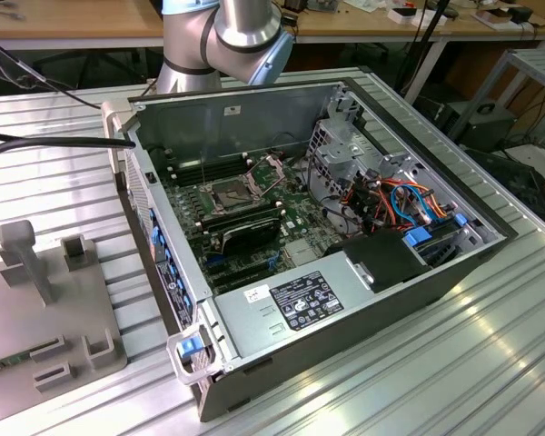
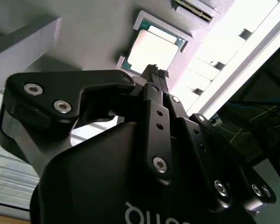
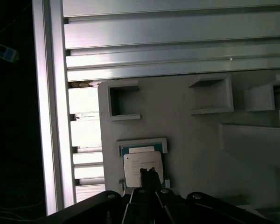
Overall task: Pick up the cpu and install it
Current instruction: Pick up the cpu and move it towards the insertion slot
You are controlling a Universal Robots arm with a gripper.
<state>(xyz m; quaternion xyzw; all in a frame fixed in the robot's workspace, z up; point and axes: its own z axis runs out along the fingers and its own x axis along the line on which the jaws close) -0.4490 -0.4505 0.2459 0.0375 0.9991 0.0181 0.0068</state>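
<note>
The cpu [image 3: 136, 161] is a square chip with a pale metal lid and a green rim. It lies flat in a shallow framed seat on the grey fixture plate [image 3: 191, 140]. In both wrist views my gripper [image 3: 150, 171] hangs just above the chip, its black fingertips pressed together and shut on nothing. The second wrist view shows the cpu [image 2: 154, 49] beyond the gripper [image 2: 155, 70]. In the exterior view the open computer case [image 1: 236, 118] lies on its side, with the bare motherboard socket [image 1: 229, 193] at its middle.
The grey plate [image 1: 82, 309] carries several raised pockets [image 3: 123, 100] and an upright post [image 1: 23, 254]. A memory stick [image 2: 193, 9] sits in a slot near the chip. Inside the case are a power supply [image 1: 300, 300], bundled cables [image 1: 391, 200] and a drive cage [image 1: 341, 136]. The slatted aluminium table [image 1: 490, 345] ends close by.
</note>
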